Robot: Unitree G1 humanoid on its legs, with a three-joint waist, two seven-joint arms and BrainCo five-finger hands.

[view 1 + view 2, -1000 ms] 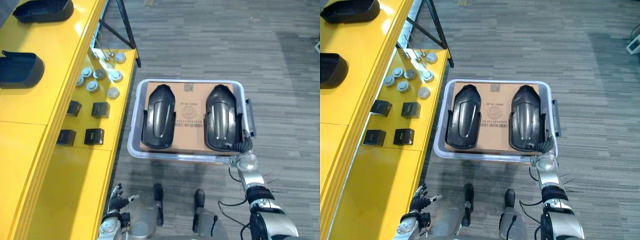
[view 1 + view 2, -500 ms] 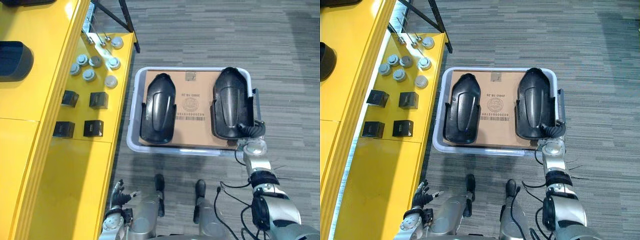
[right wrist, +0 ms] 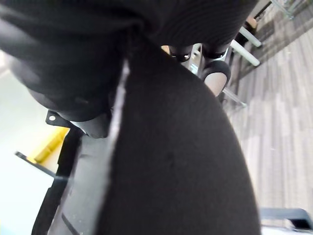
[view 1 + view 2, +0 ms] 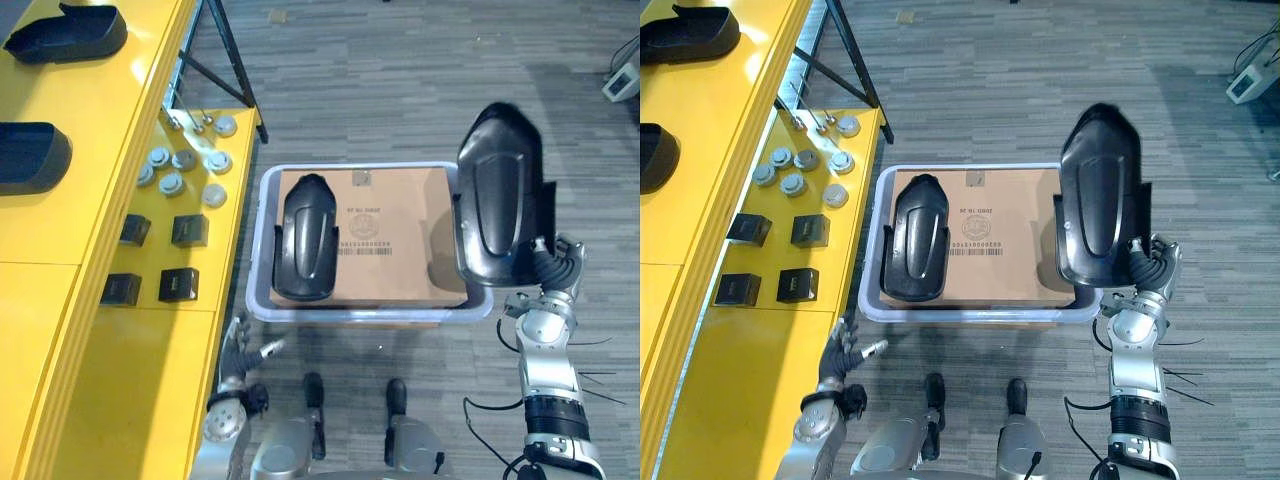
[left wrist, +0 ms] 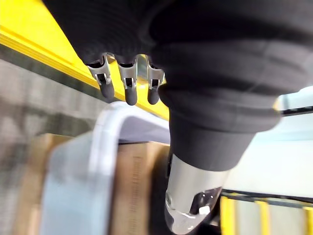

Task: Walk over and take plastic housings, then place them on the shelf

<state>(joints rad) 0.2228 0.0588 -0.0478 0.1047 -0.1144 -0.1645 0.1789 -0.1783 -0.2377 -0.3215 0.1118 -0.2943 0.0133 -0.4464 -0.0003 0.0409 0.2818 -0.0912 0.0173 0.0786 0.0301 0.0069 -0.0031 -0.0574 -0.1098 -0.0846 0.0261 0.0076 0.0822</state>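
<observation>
Above the bin point(image 4: 350, 316), holds one housing point(image 4: 497, 200) clear in curled right hand point(image 4: 552, 272), left hand point(image 4: 238, 348) slack, empty; next needs carrying to shelf point(image 4: 70, 230).

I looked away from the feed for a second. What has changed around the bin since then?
The right hand, gripping the near end of the housing, has lifted it up out of the bin; it now hangs over the bin's right rim. The other housing stays on the cardboard, the small parts on the yellow shelf, and the left hand low and open beside it.
</observation>
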